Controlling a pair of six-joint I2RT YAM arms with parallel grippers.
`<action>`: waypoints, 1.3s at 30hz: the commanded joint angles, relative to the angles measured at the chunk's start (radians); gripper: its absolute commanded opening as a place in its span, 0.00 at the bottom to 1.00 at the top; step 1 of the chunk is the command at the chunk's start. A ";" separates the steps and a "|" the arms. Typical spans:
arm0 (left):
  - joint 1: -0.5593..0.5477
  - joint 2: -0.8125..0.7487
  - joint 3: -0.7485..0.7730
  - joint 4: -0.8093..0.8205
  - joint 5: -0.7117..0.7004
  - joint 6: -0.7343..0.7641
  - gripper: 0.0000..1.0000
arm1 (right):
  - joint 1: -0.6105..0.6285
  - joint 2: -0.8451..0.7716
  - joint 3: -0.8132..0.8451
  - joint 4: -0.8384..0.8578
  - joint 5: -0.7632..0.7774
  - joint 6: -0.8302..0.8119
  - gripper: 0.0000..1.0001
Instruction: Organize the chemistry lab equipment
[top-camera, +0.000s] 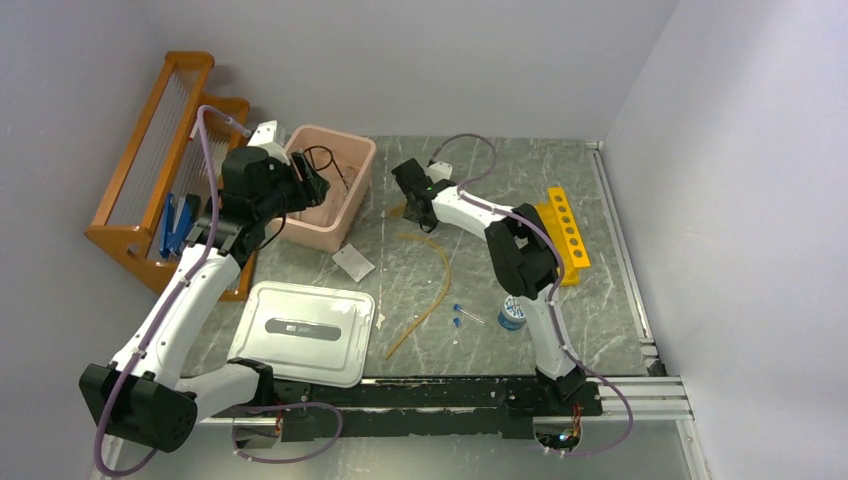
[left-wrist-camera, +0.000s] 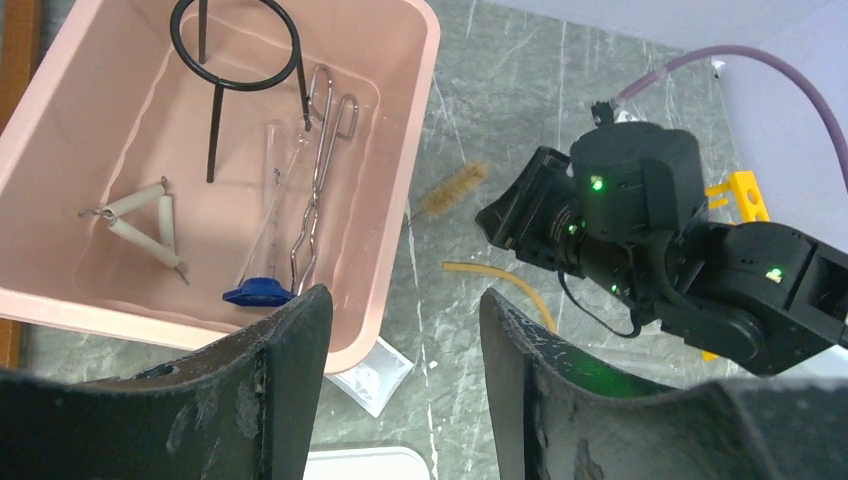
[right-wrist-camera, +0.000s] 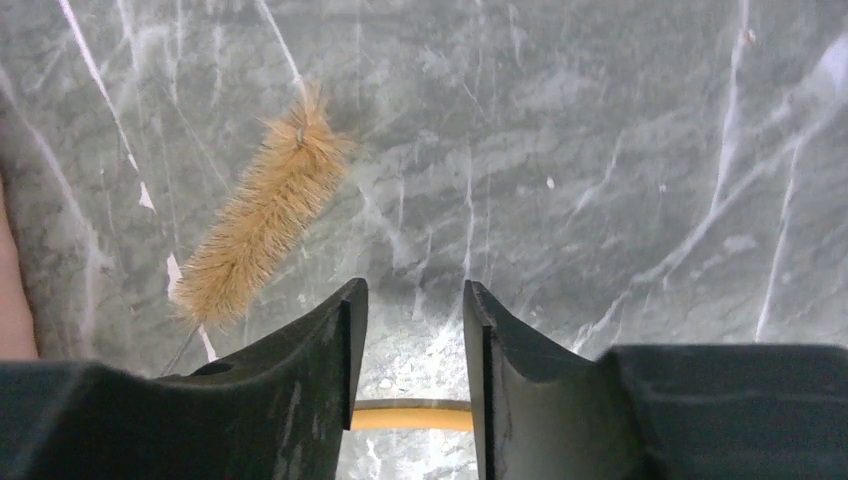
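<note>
The pink tub (top-camera: 345, 215) holds the black wire tripod ring (left-wrist-camera: 235, 45), the wire triangle (left-wrist-camera: 145, 225), metal tongs (left-wrist-camera: 320, 170) and a glass tube on a blue hexagonal piece (left-wrist-camera: 258, 292). My left gripper (left-wrist-camera: 405, 300) is open and empty high above the tub. My right gripper (right-wrist-camera: 413, 295) is open and low over the table. The end of the long tan rubber tube (right-wrist-camera: 412, 415) crosses between its fingers. A tan bristle brush (right-wrist-camera: 265, 215) lies just to its left. The square gauze (top-camera: 353, 262), the blue-capped vials (top-camera: 457, 315) and the yellow tube rack (top-camera: 565, 235) lie on the table.
The white lid (top-camera: 305, 330) lies at the near left. The orange wooden rack (top-camera: 160, 160) stands along the left wall. A small blue and white round item (top-camera: 512, 313) sits beside the right arm. The two grippers are well apart, the left over the tub and the right over the table to the tub's right.
</note>
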 joint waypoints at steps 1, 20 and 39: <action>-0.019 -0.013 0.045 -0.018 -0.043 0.033 0.60 | -0.002 -0.052 0.009 0.095 -0.109 -0.168 0.47; -0.029 0.002 0.086 -0.029 -0.071 0.035 0.59 | 0.096 0.125 0.254 -0.035 0.061 -0.092 0.68; -0.028 0.001 0.083 -0.026 -0.064 0.034 0.60 | 0.043 0.083 0.149 -0.062 0.059 -0.222 0.43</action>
